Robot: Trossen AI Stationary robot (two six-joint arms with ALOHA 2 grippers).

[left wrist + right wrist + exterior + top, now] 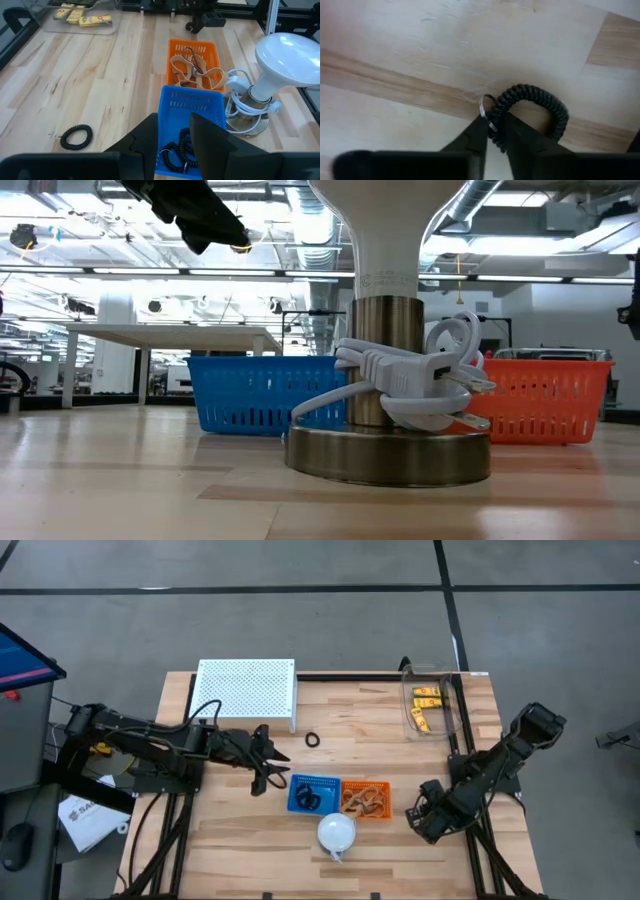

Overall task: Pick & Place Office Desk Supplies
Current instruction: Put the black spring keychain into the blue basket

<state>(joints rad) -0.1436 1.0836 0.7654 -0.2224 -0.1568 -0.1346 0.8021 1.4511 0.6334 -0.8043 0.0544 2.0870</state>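
Observation:
My right gripper (pixel 425 812) points down at the table's right side, shut on a black coiled ring (pixel 535 107) that carries a small metal ring (pixel 482 107). My left gripper (pixel 172 137) hangs open above and just off the far-left corner of the blue basket (pixel 313 793), nothing between its fingers. Black coiled rings (pixel 177 150) lie in that basket. Tan rubber bands (pixel 192 72) fill the orange basket (pixel 365 798) beside it. Another black ring (pixel 313 740) lies loose on the wood. Yellow clips (pixel 427 705) lie in a clear tray at the far right. My right gripper pinches the coiled ring between its two fingers at the stretch of coil beside the metal ring (pixel 496 120). The fingers come from above, pointing down. The rest of the loop (pixel 555 112) spreads flat over the wooden tabletop; whether it rests on the wood I cannot tell.
A white dome lamp (pixel 337 832) with its wound cord stands just in front of the two baskets. A white perforated box (pixel 245 690) sits at the far left. Bare wood lies around my right gripper and along the near edge.

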